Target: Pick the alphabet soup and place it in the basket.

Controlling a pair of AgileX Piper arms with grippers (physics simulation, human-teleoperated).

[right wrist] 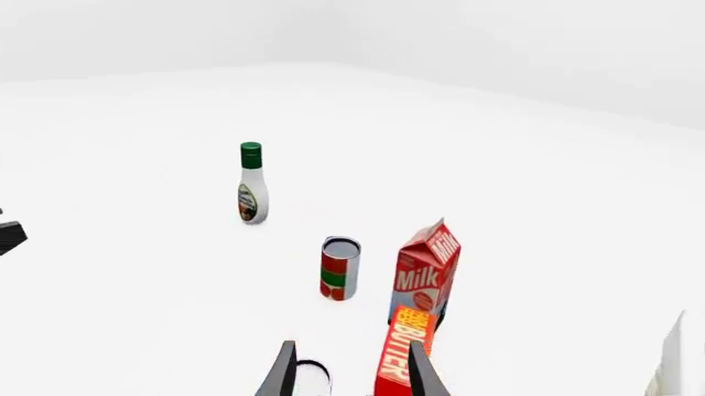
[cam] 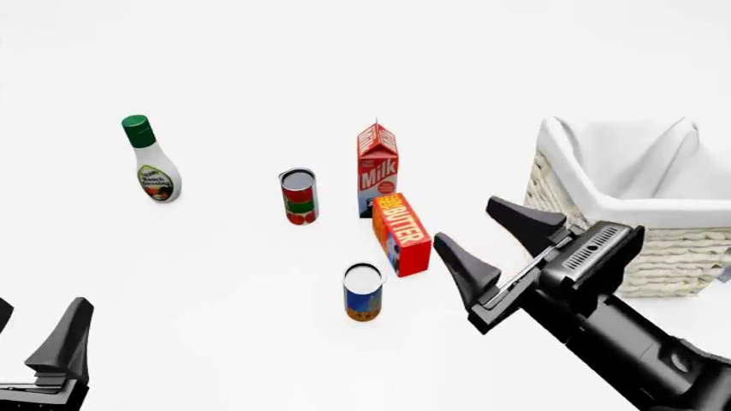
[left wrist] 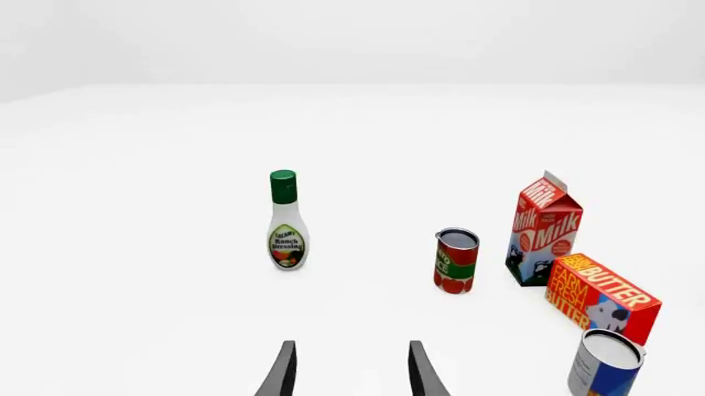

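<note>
The alphabet soup [cam: 363, 293] is a short can with a silver-white top and a blue-over-orange label, standing upright near the table's middle front. It also shows in the left wrist view [left wrist: 606, 363] and partly between the fingers in the right wrist view [right wrist: 312, 378]. The basket [cam: 674, 248], cream wicker with a white cloth lining, stands at the right. My right gripper [cam: 465, 221] hangs open and empty between the soup can and the basket, to the can's right and above table level. My left gripper [cam: 40, 304] is open and empty at the front left, far from the can.
A ranch dressing bottle [cam: 152, 167] stands at the far left. A red-and-green can [cam: 300, 197] and a milk carton [cam: 377, 167] stand behind the soup. A butter box [cam: 402, 233] lies just behind and right of the soup can, close to the right gripper's fingers.
</note>
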